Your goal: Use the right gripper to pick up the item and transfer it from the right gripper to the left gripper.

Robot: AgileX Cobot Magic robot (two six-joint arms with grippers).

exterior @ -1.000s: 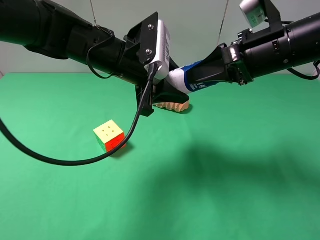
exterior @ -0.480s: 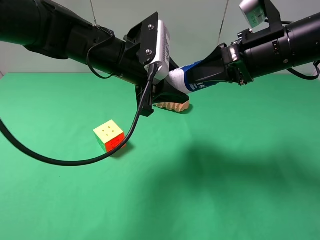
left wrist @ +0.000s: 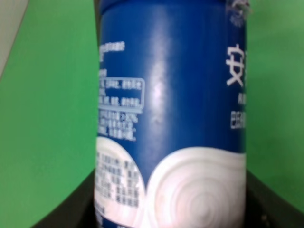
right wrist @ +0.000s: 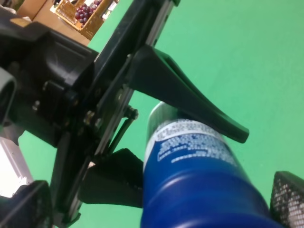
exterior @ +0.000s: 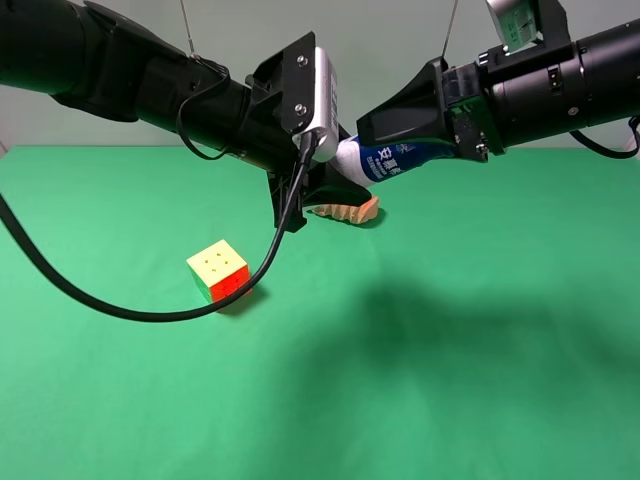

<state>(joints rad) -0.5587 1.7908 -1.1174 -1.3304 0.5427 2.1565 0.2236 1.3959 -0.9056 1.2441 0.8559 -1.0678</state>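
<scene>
1. The right gripper (exterior: 385,140), a black arm end with a ribbed wrist and tapered wedge fingers, stands spread. In the right wrist view a strip of green shows between its meshed pad and the bottle, so it no longer carries the load.
2. The small white plastic bottle with a dark blue upper label (exterior: 400,160) hangs in the air, lying nearly level, its blue end towards the right gripper and its white end towards the other arm.
3. The left gripper (right wrist: 192,161), a black arm end with a silver-grey plate and a loose cable, is clamped on the bottle's white end. Its fingers (right wrist: 190,99) press from opposite sides, which holds the bottle up.
4. By my reading the handover is nearly done; the right arm only needs to back away along the bottle's length.
5. Below the bottle, the ridged orange bread-like roll (exterior: 345,211) lies on the green table (exterior: 450,380).
6. Further from the bottle, on the left arm's side, sits the colourful puzzle cube (exterior: 220,272).
</scene>
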